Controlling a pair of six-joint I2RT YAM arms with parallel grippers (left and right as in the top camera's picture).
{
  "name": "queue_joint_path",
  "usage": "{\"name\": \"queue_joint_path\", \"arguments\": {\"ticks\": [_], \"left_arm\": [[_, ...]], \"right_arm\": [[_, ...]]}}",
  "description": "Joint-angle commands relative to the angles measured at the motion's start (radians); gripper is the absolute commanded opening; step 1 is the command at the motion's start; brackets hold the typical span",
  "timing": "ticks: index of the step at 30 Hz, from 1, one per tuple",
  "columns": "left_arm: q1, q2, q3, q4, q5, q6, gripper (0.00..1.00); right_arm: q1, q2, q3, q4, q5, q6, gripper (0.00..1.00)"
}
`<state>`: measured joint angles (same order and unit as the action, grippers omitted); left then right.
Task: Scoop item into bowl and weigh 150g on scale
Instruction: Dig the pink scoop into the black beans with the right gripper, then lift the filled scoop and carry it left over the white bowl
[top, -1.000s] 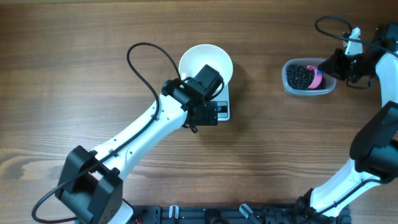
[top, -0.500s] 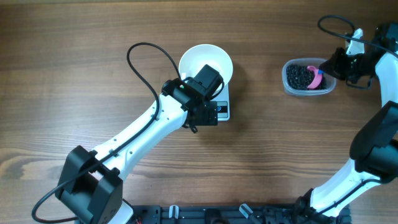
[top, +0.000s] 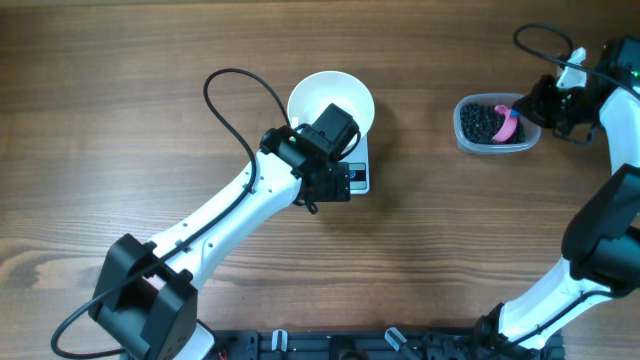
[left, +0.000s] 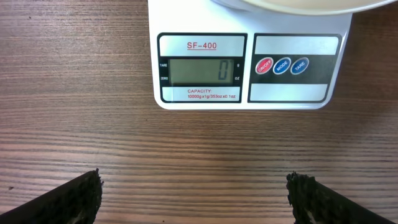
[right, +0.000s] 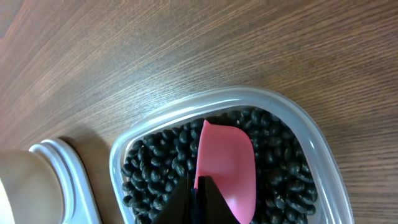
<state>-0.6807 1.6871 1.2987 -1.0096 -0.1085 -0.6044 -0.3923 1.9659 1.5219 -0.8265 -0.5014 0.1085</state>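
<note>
Wood-grain brown table (top: 150, 80): carries two groups of things set well apart, one near its middle and one at the far right edge.
Scale: the small flat white rectangular kitchen scale (left: 250, 62) sits near the table's middle. Its grey display (left: 202, 70) reads a single 0, with one red and two blue round buttons (left: 282, 65) beside it.
Bowl: the round plain white bowl (top: 325, 100) stands on the scale and covers most of the platform. From overhead its inside shows plain white. In the left wrist view its rim hangs over the scale's front panel.
Left gripper (left: 196, 199): hovers low over bare wood just in front of the scale. The jaws are spread wide with only table between them, and only the two dark fingertips show at the bottom corners.
Left arm: the white and black arm reaches from the lower left, and its wrist hides the bowl's near edge. A black cable (top: 225, 90) loops above it.
Tub: the clear rounded-rectangular plastic tub (top: 465, 135) stands at the right, well apart from the scale.
Item: many small glossy black beans (right: 155, 168) lie in a loose heap inside the tub.
Scoop: the small pink scoop (right: 227, 162) lies over the beans, its hollow bare pink and its rounded end pointing toward the tub's near wall.
Right gripper (right: 198, 202): hangs over the tub with its jaws pinched together on the near end of the pink scoop. The handle is partly hidden by the fingers.
</note>
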Motion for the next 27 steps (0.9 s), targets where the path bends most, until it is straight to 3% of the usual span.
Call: {"name": "queue_joint_path", "arguments": {"ticks": [1,5,15,20,27], "left_arm": [[-0.001,0.008,-0.006,0.0,-0.02,-0.01,1.0],[-0.001,0.008,-0.006,0.0,-0.02,-0.01,1.0],[-0.001,0.008,-0.006,0.0,-0.02,-0.01,1.0],[-0.001,0.008,-0.006,0.0,-0.02,-0.01,1.0],[-0.001,0.008,-0.006,0.0,-0.02,-0.01,1.0]], "right_arm": [[0.035,0.041,-0.059,0.057,-0.041,0.0,0.04],[0.006,0.041,-0.059,0.08,-0.203,-0.004,0.04],[-0.156,0.041,-0.059,0.034,-0.399,-0.053,0.04],[-0.22,0.041,-0.059,0.026,-0.405,-0.049,0.04],[-0.325,0.041,-0.059,0.021,-0.601,-0.056,0.04]]}}
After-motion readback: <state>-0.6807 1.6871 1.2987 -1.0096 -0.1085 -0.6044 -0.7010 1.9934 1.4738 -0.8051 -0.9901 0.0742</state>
